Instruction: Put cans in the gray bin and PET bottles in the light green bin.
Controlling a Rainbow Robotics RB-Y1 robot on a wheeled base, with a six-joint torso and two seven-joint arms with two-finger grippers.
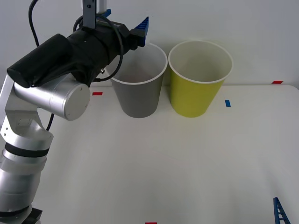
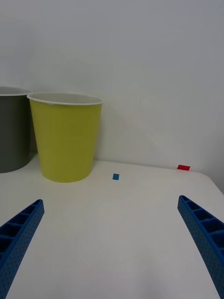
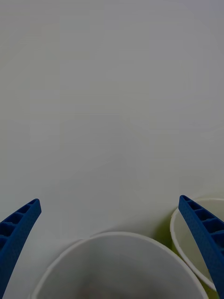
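The tall round tapered gray bin [image 1: 139, 93] with its white rim stands upright at the back of the white tabletop [image 1: 163, 163], just beside the matching yellow-green bin [image 1: 196, 91] on its right; whether the two rims touch cannot be told. The left hand [image 3: 112, 252] hangs raised above the gray bin's near-left rim, its blue ribbed fingers [image 1: 141, 26] spread wide and holding nothing, pointing level toward the back wall. The right hand [image 2: 109, 247] sits low over the tabletop at the near right, fingers [image 2: 205, 238] also spread apart and empty, facing the yellow-green bin. Small red and blue tape marks [image 1: 227, 103] dot the tabletop.
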